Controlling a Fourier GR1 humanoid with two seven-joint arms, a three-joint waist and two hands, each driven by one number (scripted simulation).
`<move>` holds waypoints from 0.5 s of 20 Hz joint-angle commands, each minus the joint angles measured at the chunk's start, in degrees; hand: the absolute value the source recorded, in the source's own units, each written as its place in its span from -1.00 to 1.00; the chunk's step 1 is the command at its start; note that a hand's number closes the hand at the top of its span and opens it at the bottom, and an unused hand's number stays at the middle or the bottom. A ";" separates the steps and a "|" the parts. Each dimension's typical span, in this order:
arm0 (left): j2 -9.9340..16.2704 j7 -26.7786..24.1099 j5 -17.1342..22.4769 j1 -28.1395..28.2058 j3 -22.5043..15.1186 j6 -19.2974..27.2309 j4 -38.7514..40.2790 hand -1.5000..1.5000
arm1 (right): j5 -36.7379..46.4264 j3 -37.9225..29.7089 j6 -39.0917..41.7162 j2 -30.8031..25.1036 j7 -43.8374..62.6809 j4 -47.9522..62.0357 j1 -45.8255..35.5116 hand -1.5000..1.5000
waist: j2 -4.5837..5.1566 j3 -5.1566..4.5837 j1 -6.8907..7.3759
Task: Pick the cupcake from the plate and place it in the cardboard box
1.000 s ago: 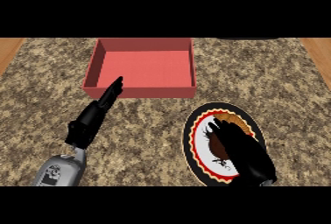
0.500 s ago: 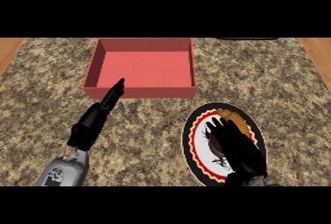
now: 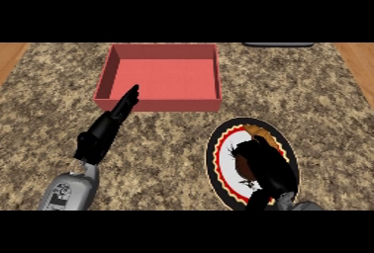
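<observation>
1. At the left of my head view, the left hand (image 3: 110, 126) lies stretched out over the speckled granite-look bench (image 3: 321, 99), its fingers straight and released, holding nothing. Its tips point up toward the near wall of the box, just reaching it as far as I can judge.

2. Up the middle sits the shallow red-pink cardboard box (image 3: 211, 74), open-topped and square, with nothing in it that I can see.

3. At the right is the round black plate with a red and cream rim (image 3: 217, 163). The right hand (image 3: 266, 168) covers its middle, fingers pointing away from me toward the box.

4. The brown cupcake (image 3: 245, 165) is on that plate, directly under the right hand; only a dark brown edge shows at the hand's left side (the rest is hidden). The fingers appear curled down around it, so I read this as grasping the cupcake, not yet lifted.

5. The move ahead turns on one relation: the box lies up and to the left of the plate, well apart. The left hand is plainly the one nearer the box.
</observation>
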 commanded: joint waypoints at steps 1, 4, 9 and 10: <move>-0.62 1.39 -0.16 -2.76 1.20 0.07 1.50 0.00 | 2.45 -0.21 -2.07 0.65 -1.36 7.33 -1.86 1.00 | 0.91 0.63 0.01; -0.05 1.16 -0.73 -3.29 1.94 -0.14 1.53 0.00 | 3.40 0.21 -3.93 0.97 -2.93 6.17 -2.04 1.00 | 0.91 0.63 -0.04; 0.36 0.72 -0.09 2.77 -0.26 -2.17 -4.04 0.00 | 9.77 6.07 -3.14 11.02 8.47 6.14 -8.30 1.00 | 0.83 0.61 0.89; -1.03 -0.93 -1.41 2.69 -1.41 -0.93 -2.03 0.00 | 7.15 11.80 -4.92 11.12 14.04 5.95 -10.01 1.00 | 0.96 0.61 1.55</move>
